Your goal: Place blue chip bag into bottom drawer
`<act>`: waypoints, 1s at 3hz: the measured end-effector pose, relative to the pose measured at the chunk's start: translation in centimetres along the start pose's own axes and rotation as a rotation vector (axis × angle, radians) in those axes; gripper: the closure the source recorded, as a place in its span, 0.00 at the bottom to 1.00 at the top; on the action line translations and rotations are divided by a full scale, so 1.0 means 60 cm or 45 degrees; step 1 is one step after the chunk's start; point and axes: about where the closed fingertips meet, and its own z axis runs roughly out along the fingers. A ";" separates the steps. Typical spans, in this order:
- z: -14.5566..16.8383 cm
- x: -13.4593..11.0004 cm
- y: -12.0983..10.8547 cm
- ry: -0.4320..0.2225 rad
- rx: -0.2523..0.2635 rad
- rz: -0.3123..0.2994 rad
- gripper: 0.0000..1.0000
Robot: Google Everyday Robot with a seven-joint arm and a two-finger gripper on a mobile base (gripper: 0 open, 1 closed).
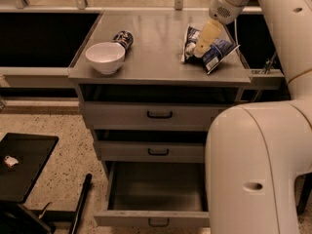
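The blue chip bag (218, 52) lies crumpled on the right side of the grey cabinet's top (156, 38). My gripper (203, 44) hangs from the wrist at the top right and reaches down onto the bag's left half, touching or just above it. The bottom drawer (127, 219) is pulled out and open, its deep grey tray showing nothing inside, its small dark handle on the front. My arm's large white link (253, 169) covers the drawer's right part.
A white bowl (105, 57) and a small dark can (123, 38) lying on its side are on the cabinet top's left. The two upper drawers (158, 115) are nearly closed. A black flat case (24, 165) and a dark bar (82, 201) are on the floor at left.
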 end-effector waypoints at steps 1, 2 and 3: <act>0.041 0.012 0.009 -0.048 -0.079 0.033 0.00; 0.109 0.011 0.017 -0.091 -0.163 0.049 0.00; 0.109 0.011 0.017 -0.091 -0.163 0.049 0.00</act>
